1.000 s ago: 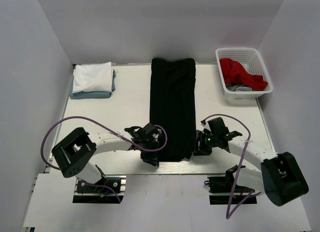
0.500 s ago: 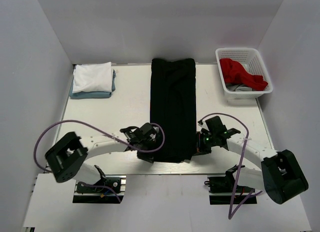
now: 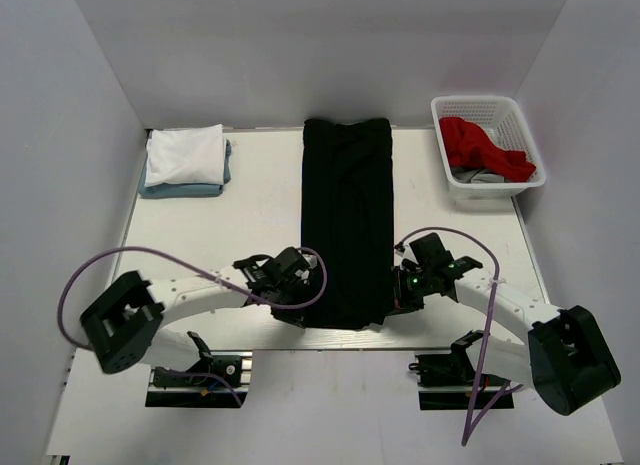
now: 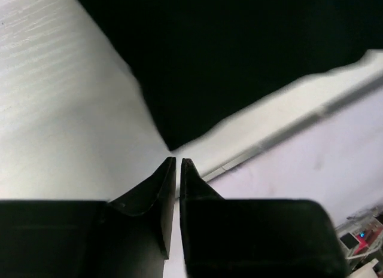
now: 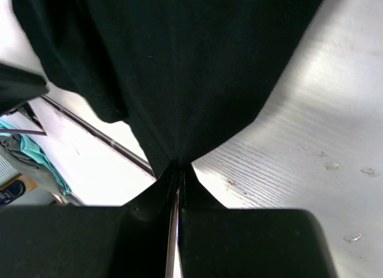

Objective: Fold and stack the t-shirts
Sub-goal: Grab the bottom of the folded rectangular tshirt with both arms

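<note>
A black t-shirt (image 3: 345, 215) lies folded into a long strip down the middle of the table, reaching from the back edge to the front. My right gripper (image 3: 393, 303) is at its near right corner and is shut on it; in the right wrist view the black cloth (image 5: 179, 63) runs straight into the closed tips (image 5: 179, 165). My left gripper (image 3: 297, 313) is at the near left corner. Its tips (image 4: 178, 160) stand a thin slit apart with nothing between them, just short of the shirt's corner (image 4: 169, 145). A folded white t-shirt (image 3: 185, 153) rests on a blue-grey one (image 3: 185, 191) at the back left.
A white mesh basket (image 3: 520, 113) at the back right holds red cloth (image 3: 480, 145) and some grey cloth. The table's front edge (image 3: 250, 347) runs just on the near side of both grippers. Purple cables loop from both arms.
The right gripper has shut on the shirt's near right corner. The left gripper closed, then parted a little, and its arm has swung out to the left.
</note>
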Robot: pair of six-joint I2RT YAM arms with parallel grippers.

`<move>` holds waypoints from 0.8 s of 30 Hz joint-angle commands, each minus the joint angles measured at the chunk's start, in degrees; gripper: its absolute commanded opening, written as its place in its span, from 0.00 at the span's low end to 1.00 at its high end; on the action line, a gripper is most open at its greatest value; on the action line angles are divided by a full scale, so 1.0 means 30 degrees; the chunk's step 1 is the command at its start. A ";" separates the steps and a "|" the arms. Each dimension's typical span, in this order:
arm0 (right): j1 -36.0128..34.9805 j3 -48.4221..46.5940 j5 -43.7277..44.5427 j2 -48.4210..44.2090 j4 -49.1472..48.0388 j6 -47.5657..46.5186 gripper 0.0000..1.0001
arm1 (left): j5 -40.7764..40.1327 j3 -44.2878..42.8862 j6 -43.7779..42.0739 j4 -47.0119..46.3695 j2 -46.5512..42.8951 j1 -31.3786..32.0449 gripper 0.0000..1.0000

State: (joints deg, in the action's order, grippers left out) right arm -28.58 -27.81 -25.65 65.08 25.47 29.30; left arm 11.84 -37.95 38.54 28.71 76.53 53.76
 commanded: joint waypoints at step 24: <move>-0.0171 0.0219 0.0259 0.0074 0.0209 0.0341 0.00 | -0.2922 -0.0444 0.0716 -0.1072 0.3845 0.0040 0.20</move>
State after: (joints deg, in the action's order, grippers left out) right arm -28.75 -26.28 -24.99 65.36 25.58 30.06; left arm 9.89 -41.15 41.82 25.80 85.43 53.89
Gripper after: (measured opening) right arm 0.011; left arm 0.257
